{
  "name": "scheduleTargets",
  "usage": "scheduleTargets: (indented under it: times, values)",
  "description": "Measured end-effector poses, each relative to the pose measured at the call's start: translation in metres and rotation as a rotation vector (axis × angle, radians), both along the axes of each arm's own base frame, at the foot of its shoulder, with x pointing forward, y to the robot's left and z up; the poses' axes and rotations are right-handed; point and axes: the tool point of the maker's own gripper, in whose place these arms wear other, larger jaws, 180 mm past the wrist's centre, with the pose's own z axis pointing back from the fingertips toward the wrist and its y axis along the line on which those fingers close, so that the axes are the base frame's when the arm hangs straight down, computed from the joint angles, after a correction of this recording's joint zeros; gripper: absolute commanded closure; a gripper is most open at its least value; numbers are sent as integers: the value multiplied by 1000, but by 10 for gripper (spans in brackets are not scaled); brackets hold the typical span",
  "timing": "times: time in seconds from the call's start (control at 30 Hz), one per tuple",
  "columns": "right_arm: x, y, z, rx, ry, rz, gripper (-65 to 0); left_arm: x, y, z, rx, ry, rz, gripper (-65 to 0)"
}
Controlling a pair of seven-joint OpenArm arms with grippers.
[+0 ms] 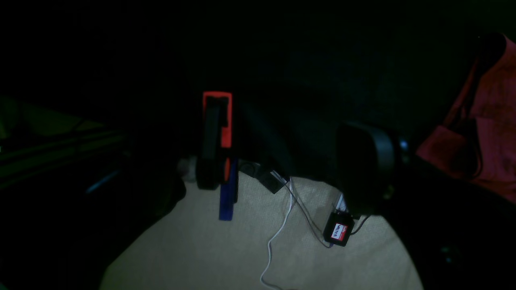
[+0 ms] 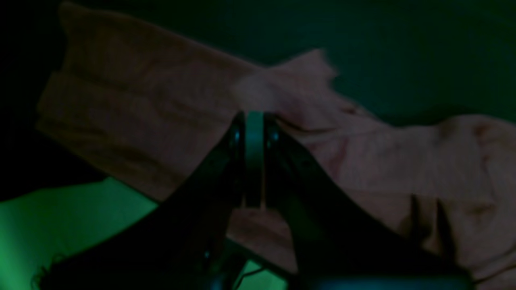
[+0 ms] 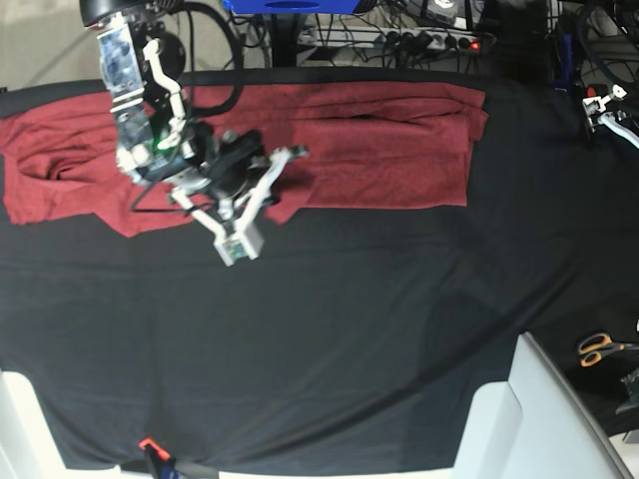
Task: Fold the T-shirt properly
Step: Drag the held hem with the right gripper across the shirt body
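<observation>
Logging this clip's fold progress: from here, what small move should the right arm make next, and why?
Probably carry the pinched cloth toward the shirt's middle and lay it down. The right gripper looks shut on an edge of the maroon T-shirt, whose left sleeve is spread sideways over the black table cloth.

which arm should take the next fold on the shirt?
Right. Its end effector hangs shut just off the T-shirt's front edge in the base view. The left arm sits at the far table edge, well away from the cloth.
</observation>
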Motion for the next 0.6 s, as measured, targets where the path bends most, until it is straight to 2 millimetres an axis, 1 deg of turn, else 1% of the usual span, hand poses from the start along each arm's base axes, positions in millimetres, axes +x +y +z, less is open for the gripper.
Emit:
scheduleTargets:
  times: [0.1, 0.17, 0.23, 0.27, 0.33, 0.47, 0.5, 0.53, 0.6]
  values:
    - [-12, 23, 5, 37, -25, 50, 0, 0, 0, 0, 0, 0, 0, -587]
    - [-28, 37, 2, 55, -7, 84, 0, 0, 0, 0, 1, 1, 0, -587]
    - [-41, 45, -1, 60, 8, 113, 0, 0, 0, 0, 0, 1, 0, -587]
    - [-44, 46, -2, 63, 14, 106, 0, 0, 0, 0, 0, 0, 0, -587]
    - [-43, 45, 1, 69, 4, 60, 0, -1, 1, -2, -4, 3, 4, -587]
    - [-46, 37, -2, 51, 3, 65, 0, -11, 4, -16, -36, 39, 34, -587]
    - [-46, 36, -3, 41, 1, 71, 0, -10, 4, -17, -43, 41, 39, -587]
    - [-50, 39, -3, 30, -2, 92, 0, -9, 4, -18, -45, 37, 42, -587]
    - [-66, 53, -2, 28, -6, 184, 0, -5, 5, -20, -56, 26, 50, -587]
